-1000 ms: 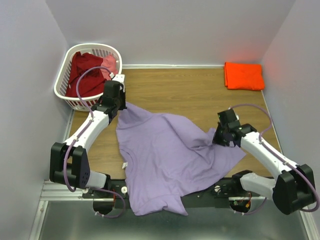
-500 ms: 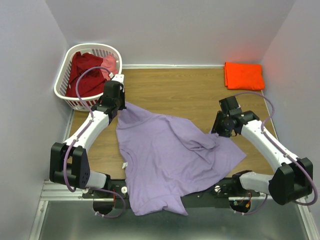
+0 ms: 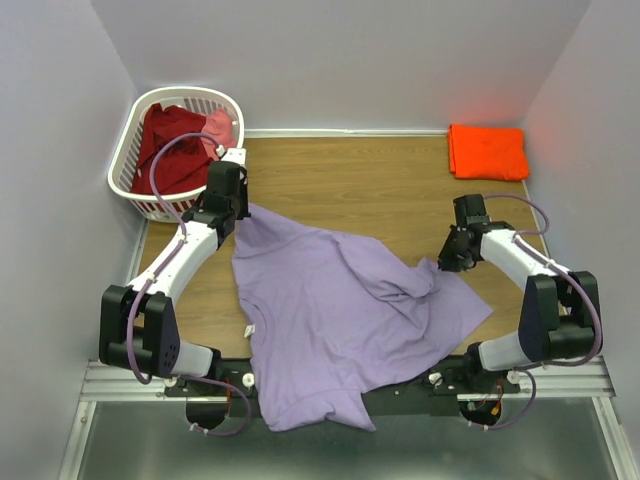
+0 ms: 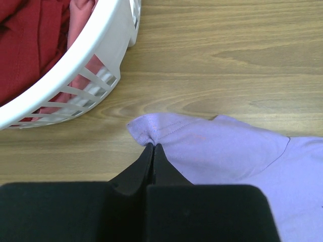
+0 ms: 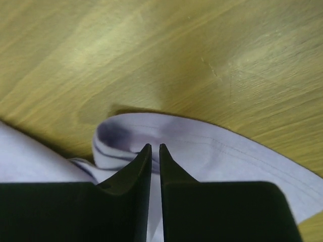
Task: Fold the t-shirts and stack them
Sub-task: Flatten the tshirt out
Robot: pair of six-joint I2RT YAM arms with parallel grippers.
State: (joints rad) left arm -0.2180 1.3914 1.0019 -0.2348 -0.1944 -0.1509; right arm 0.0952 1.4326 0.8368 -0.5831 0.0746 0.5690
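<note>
Left gripper (image 4: 153, 146) on rumpled lavender t-shirt (image 4: 227, 154)

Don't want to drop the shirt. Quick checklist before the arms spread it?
1. Corner grip: left gripper shut on purple shirt: ok.
2. Edge grip: right gripper holding cloth: cannot tell; jaws nearly together over the hem.
3. Cloth flat: not ok; bunched by the right gripper, bottom draped over the near edge of the table.
4. Held corner apart from basket: ok.
5. Stack spot: orange shirt folded in the far right corner, apart from the purple one: ok.
</note>
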